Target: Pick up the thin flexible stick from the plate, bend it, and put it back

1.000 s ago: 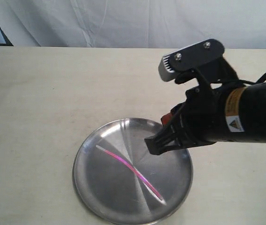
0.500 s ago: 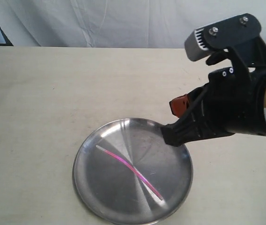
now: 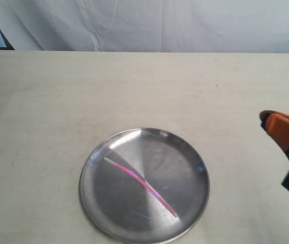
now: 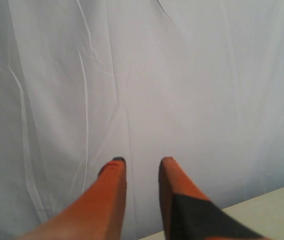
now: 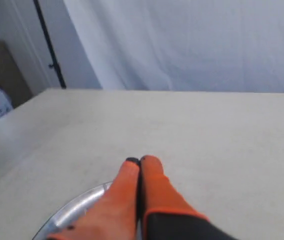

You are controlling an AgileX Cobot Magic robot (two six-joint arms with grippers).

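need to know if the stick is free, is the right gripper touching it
Apart. The exterior view shows the right gripper at the right edge, with bare table between it and the thin flexible stick lying on the plate.

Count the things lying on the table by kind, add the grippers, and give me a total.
Plate: 1
Stick: 1
Grippers: 2, the left gripper and the right gripper
Total: 4

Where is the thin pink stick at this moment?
In the exterior view the thin pink stick lies inside the plate, slanting from its upper left to near its lower right rim; the right gripper is apart, at the view's right edge.
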